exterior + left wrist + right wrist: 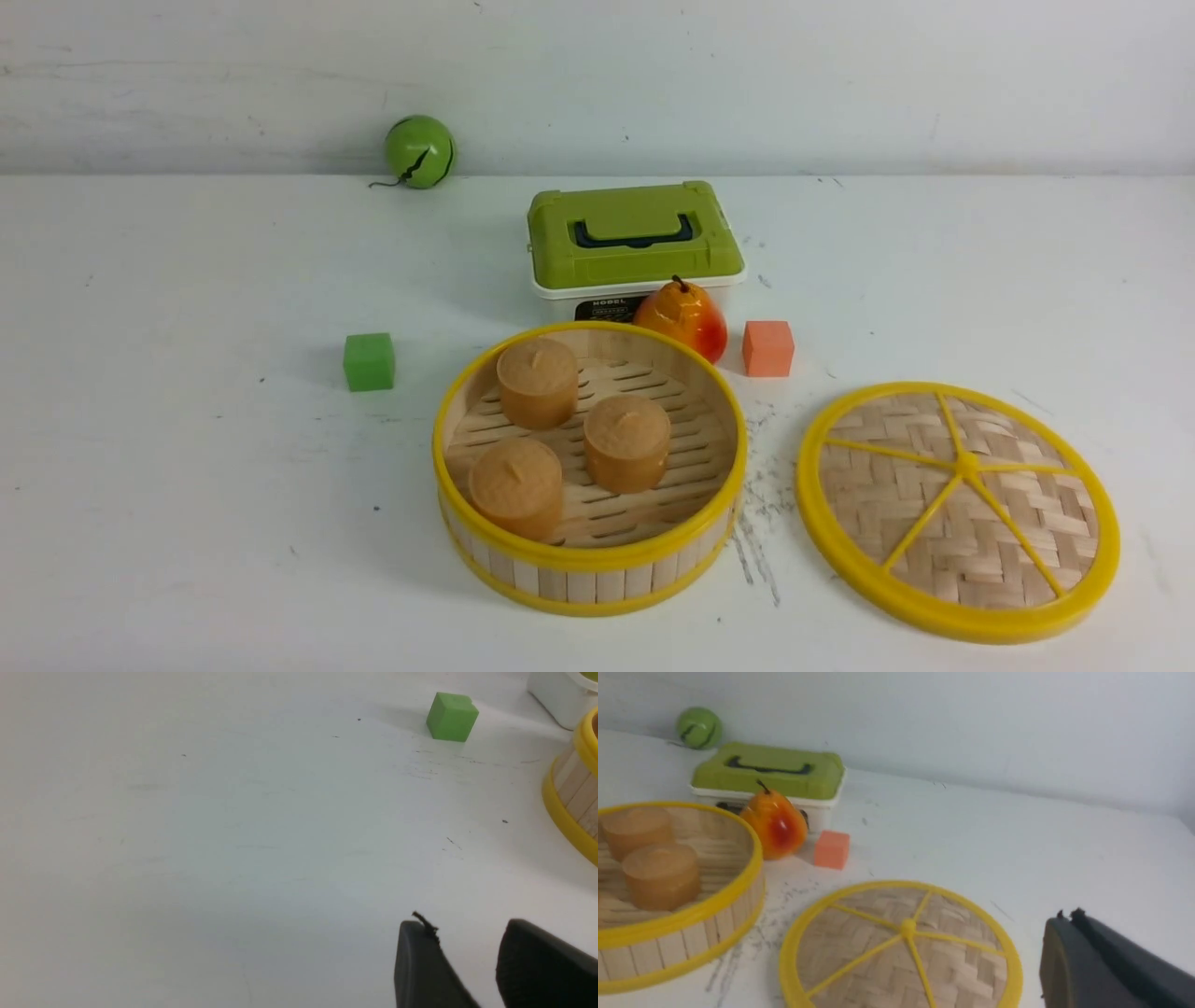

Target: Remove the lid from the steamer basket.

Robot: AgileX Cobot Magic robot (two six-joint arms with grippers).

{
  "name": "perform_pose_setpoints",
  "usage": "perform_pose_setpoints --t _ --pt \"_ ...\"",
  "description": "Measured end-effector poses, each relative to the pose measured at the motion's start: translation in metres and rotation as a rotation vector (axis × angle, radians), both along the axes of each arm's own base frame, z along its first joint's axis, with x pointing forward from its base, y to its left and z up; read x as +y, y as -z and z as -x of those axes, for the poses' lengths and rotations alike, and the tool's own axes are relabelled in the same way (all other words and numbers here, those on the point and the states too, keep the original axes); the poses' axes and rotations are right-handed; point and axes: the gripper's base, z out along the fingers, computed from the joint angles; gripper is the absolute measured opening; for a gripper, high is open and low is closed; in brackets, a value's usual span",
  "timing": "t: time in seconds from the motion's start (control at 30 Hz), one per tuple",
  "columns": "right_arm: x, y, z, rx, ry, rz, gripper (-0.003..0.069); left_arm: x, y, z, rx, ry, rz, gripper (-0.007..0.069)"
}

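The only writing that can be read is the word "MODEL", in pale capitals on a small dark label (607, 307) on the white front wall of the green-topped box (635, 233). A smaller line of print sits under that word, too fine to make out. The label's lower edge is cut off by the yellow rim of the steamer basket (579, 583), and the pear (686, 317) stands at its right end. From the right gripper (1064, 919) the label lies far off, beyond the lid (887, 961) and the pear. In that wrist view it shows only as dark, unreadable patches.
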Motion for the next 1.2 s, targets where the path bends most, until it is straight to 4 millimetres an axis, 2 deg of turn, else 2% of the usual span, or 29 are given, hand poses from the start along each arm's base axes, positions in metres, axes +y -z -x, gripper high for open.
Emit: perform_pose_setpoints --t 0.17,0.33,0.83,1.2 --pt "-0.005 0.048 0.007 0.093 0.08 -0.119 -0.0018 0.0 0.0 0.0 0.0 0.0 0.0 0.0239" --pt "-0.006 0.075 0.01 0.144 0.1 -0.162 -0.0018 0.0 0.0 0.0 0.0 0.0 0.0 0.0239" --pt "-0.008 0.077 0.011 0.166 0.15 -0.183 -0.0019 0.0 0.0 0.0 0.0 0.0 0.0 0.0239" --pt "-0.005 0.076 0.011 0.16 0.111 -0.106 -0.0019 0.0 0.0 0.0 0.0 0.0 0.0 0.0239"
